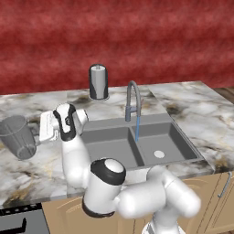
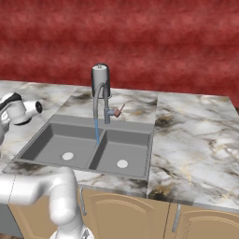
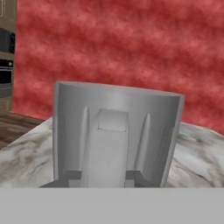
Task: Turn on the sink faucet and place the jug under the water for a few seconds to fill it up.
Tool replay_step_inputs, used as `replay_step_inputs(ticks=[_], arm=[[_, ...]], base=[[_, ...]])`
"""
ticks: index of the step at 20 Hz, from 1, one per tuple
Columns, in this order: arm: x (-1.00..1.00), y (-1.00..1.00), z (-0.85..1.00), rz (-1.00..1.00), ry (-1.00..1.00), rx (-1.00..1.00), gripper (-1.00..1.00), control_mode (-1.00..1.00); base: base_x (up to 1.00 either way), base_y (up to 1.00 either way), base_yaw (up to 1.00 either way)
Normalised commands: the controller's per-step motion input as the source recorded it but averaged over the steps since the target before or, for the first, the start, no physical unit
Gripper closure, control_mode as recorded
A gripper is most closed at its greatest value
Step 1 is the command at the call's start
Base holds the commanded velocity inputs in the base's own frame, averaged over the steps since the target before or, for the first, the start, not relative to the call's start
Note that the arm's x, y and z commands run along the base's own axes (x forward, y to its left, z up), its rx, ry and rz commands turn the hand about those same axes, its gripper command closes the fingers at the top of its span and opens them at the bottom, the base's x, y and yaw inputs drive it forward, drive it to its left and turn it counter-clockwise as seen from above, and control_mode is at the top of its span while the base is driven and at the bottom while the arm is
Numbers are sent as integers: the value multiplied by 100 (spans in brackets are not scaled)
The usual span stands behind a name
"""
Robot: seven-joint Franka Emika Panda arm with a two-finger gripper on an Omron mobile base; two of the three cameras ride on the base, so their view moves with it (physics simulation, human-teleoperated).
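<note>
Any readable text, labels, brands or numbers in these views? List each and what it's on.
None readable.
The jug, the grey canister, the sink faucet and the sink carry no markings.
The marble counter, cabinet doors and red wall are plain too.
The dark appliance at the hand view's left edge is too blurred to tell.

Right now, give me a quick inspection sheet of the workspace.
Surface: marble counter, dark double-basin sink set in it.
Job's things: sink faucet running, water falling near the divider; jug held above the counter left of the sink, not under the stream.
Clutter: lidded grey canister behind the faucet.
Grippers: gripper shut on the jug's handle side.
Cables: nothing seen.
Surroundings: red wall, wooden cabinet doors below.
</note>
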Motion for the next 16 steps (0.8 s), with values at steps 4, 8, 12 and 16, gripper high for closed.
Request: replay_step_inputs(ticks=[4,8,12,16], arm=[[-26,0,60,0,-13,0,100,-100],[-12,0,63,0,-9,0,100,-100],[-31,-14,44,-1,-5,0,100,-100],[-47,-49,14,-1,0,0,100,-100]], base=[[0,0,0],[0,0,0],[0,0,0],[0,0,0]])
